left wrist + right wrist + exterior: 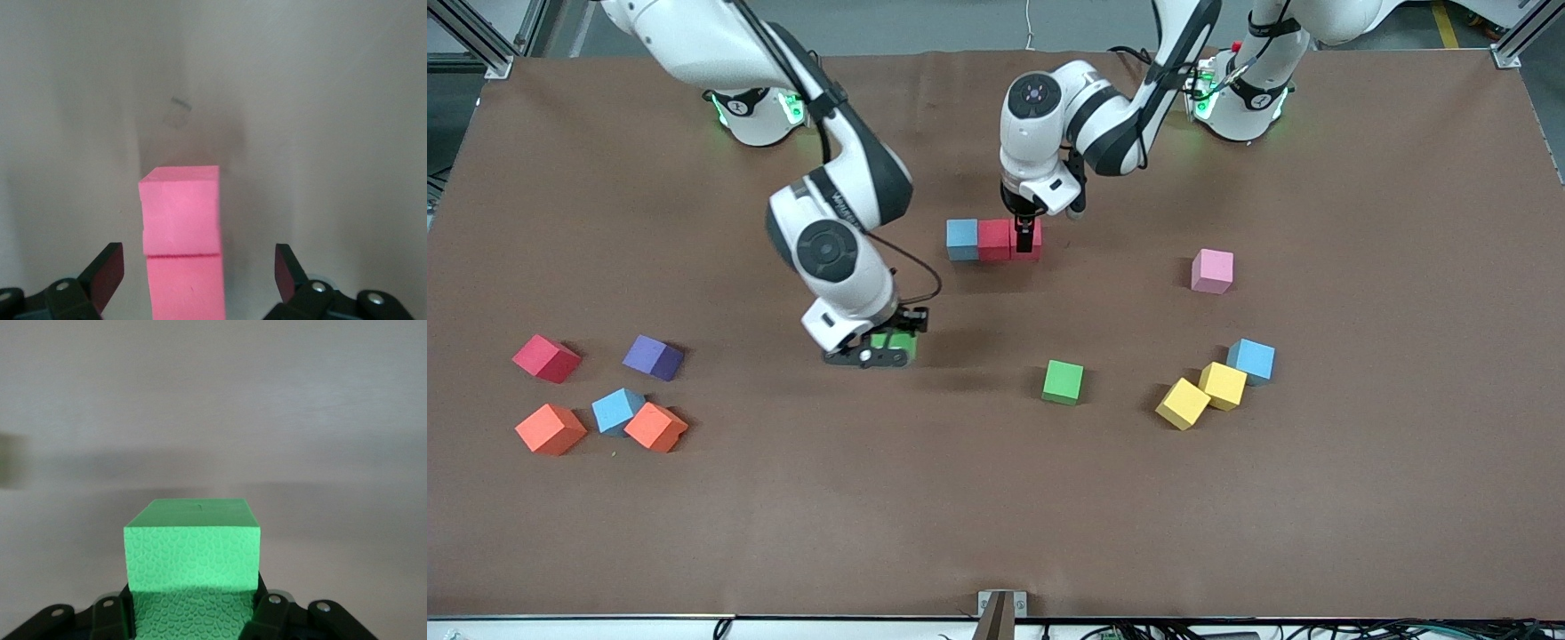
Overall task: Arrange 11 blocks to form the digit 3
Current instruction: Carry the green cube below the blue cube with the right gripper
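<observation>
Orange blocks (551,428) (655,427) lie nearest the front camera, toward the right arm's end of the table, with a blue block (616,411) between them.

The left gripper (1027,233) is well above the end red block (1035,252) of the started row. Its fingers (107,270) are spread above that block and clear of its faces. The best exit is probably sideways at this height, so the foam is not dragged out of line.

The right gripper (889,345) is over bare table and pinches a green block (191,547) squarely between its pads.

The row reads blue (962,239), red (993,240), red, all touching. It looks like the first bar of the digit 3.

I judge the green block belongs against the row's blue end, on its nearer face, as the joining cube. It should be lowered flat and flush, and only once the left arm is out of the way.

Other spare blocks are a green (1063,382), two yellows (1183,404) (1223,385), a blue (1251,360), a red (546,358) and a purple (653,357). The pink cube (1212,270) should be taken next.
</observation>
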`<state>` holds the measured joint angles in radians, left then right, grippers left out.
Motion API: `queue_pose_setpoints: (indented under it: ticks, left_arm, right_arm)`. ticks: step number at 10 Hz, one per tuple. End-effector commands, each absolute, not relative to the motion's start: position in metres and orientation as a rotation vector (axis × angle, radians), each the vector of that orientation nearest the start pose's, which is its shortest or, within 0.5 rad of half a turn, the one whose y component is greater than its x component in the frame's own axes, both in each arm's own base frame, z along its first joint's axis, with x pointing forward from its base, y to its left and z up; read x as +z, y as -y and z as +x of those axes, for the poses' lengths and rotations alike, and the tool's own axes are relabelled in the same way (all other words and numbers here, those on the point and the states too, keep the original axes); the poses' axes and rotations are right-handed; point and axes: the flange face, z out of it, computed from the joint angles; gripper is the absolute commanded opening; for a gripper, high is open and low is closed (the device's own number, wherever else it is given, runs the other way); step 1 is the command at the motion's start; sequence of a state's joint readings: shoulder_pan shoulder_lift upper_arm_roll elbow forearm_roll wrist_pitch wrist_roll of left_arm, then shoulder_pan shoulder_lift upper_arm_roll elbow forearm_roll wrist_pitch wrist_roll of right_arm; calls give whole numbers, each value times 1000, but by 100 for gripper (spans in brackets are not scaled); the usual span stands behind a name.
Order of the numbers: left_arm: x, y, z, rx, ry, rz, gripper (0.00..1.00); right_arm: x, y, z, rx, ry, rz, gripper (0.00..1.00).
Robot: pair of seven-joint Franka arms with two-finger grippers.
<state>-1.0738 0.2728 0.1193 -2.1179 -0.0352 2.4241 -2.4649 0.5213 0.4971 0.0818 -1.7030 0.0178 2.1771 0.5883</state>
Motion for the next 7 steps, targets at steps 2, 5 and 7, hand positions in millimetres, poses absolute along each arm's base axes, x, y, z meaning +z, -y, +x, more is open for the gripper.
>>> queue_pose_setpoints:
  ticks: [2,5,7]
  left_arm:
    - [323,410,390,-59,2132,-2331,100]
    - [321,310,476,-69,2112,-2343,100]
    - [298,253,516,-68,2048,-2368,100]
  right_arm:
    - [263,-408,518,27,-43,-3088,0]
    - [240,-426,477,56,-51,-3106,0]
    - [233,-433,460,78,-73,-3120,0]
